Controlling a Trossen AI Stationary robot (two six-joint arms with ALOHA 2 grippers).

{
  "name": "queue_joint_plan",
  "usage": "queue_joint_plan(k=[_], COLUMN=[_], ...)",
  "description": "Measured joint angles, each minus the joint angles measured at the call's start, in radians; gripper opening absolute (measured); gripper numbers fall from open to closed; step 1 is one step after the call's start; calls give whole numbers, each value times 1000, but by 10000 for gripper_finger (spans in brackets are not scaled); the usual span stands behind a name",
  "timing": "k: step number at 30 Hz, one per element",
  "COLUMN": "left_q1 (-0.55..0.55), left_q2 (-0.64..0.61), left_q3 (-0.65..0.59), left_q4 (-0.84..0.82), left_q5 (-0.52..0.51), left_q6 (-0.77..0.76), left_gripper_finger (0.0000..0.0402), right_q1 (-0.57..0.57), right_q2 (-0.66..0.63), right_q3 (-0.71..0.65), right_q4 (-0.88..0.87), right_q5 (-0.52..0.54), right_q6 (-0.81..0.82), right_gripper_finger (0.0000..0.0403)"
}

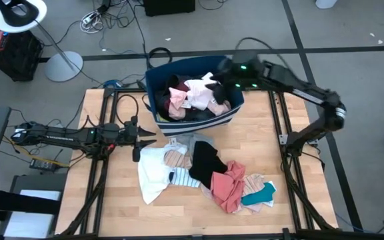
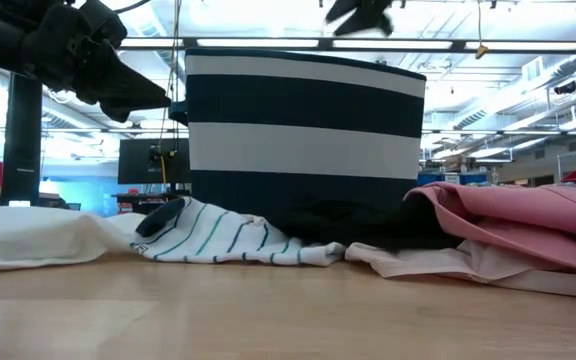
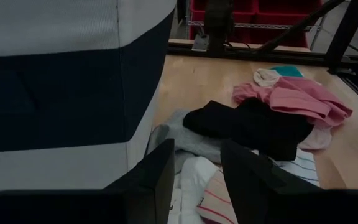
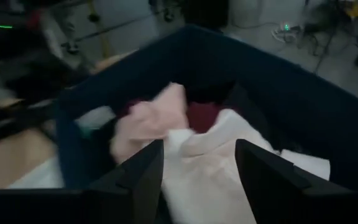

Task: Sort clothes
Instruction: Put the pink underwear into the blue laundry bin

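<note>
- Bench (image 1: 112,200): wooden top; a loose heap of clothes (image 1: 205,173) lies on its middle-to-front area, in front of the bin.
- Nearest items in the heap: a teal piece (image 1: 259,196) and a pink garment (image 1: 229,187) at the front right, and a white garment (image 1: 153,175) at the front left.
- Behind these: a black garment (image 1: 207,163) draped over a white striped piece (image 1: 182,177), with a grey item (image 1: 193,141) just in front of the bin.
- Left end effector (image 1: 139,137): above the bench beside the heap's left edge, near the bin's front left corner; fingers apart, holding nothing.
- Navy bin with white stripes (image 1: 231,115): stands at the bench's far edge and holds more garments (image 1: 195,97), pink, white and dark.
- Right end effector (image 1: 224,85): over the bin's right side, above its contents; fingers apart, empty.
</note>
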Motion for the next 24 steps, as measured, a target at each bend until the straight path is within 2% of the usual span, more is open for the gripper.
queue_joint_plan(k=[5, 9, 12, 19, 24], left_q1=[0, 0, 0, 0, 0], left_q2=[0, 0, 0, 0, 0], left_q3=[0, 0, 0, 0, 0], left_q4=[0, -1, -1, -2, -1], left_q5=[-4, -24, -24, -24, -24], left_q6=[0, 0, 0, 0, 0], left_gripper_finger=[137, 136, 136, 137, 137], right_q1=[201, 394, 512, 700, 752], right_q2=[-87, -128, -148, -117, -47], right_q3=[-41, -175, -293, -553, -662], right_q4=[-119, -126, -123, -101, -96], right_q5=[129, 262, 318, 293, 272], right_q6=[44, 134, 251, 567, 731], right_gripper_finger=[176, 168, 165, 164, 164])
